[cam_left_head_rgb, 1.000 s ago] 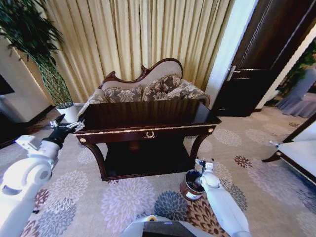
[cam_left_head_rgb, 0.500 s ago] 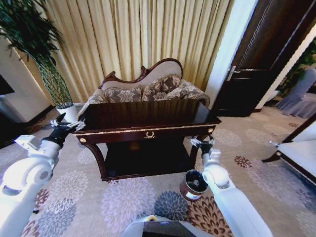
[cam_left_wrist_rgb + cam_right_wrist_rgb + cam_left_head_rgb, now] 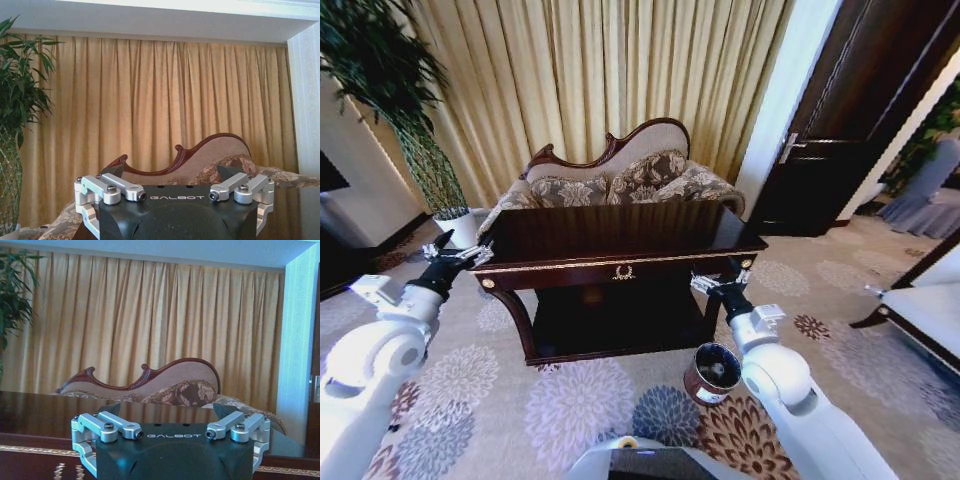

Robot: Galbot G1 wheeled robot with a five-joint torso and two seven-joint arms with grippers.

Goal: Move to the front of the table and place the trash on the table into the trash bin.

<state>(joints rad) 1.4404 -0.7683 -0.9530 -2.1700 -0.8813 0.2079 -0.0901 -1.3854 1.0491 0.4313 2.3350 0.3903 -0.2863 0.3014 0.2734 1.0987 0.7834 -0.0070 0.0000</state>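
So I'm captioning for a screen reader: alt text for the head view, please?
A dark glossy table stands ahead, the left hand open by its left corner and the right hand open by its right corner. A brown trash bin sits on floral carpet below.

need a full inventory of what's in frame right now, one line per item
table: 1, dark glossy wood with gold trim, centre, in front of the sofa
sofa: 1, patterned, carved wood back, behind the table
trash bin: 1, brown with metallic rim, on the carpet by the table's right front leg
plant: 1, green, far left
curtain: gold, back wall
door: 1, dark wood, right
left claw: open, at the table's left front corner
right claw: open, at the table's right front corner, above the bin
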